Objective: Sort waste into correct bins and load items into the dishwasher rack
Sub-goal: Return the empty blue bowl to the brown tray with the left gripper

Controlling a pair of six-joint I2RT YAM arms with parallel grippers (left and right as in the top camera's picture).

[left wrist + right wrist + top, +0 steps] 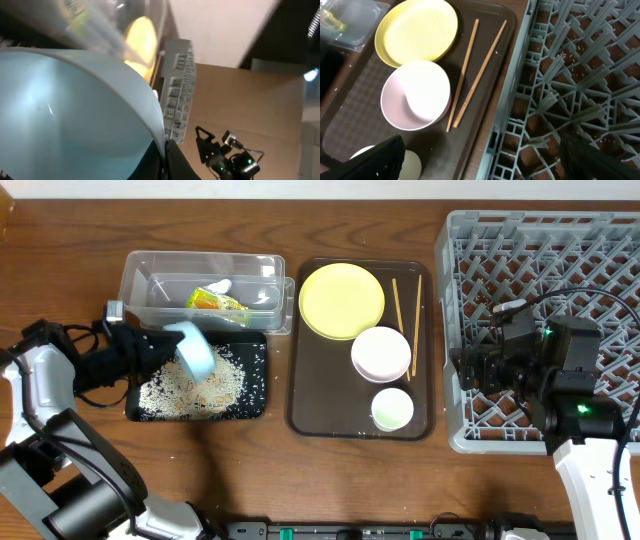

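Note:
My left gripper (165, 345) is shut on the rim of the light blue bowl (196, 352), tipped on its side over the black tray (255, 408), which holds spilled rice grains (215, 385). In the left wrist view the bowl (65, 110) fills the lower left of the frame and the fingers (164, 150) pinch its edge. The green-and-orange wrapper (212, 301) with its white scrap lies in the clear tub (150, 265). My right gripper (470, 370) is open and empty over the left edge of the grey rack (600, 250); its fingers (487, 160) straddle that edge.
The brown serving tray (310, 395) holds the yellow plate (341, 300), the white bowl (381, 353), the small cup (392, 409) and two chopsticks (405, 320). The right wrist view shows the plate (417, 31), bowl (416, 95) and chopsticks (470, 75).

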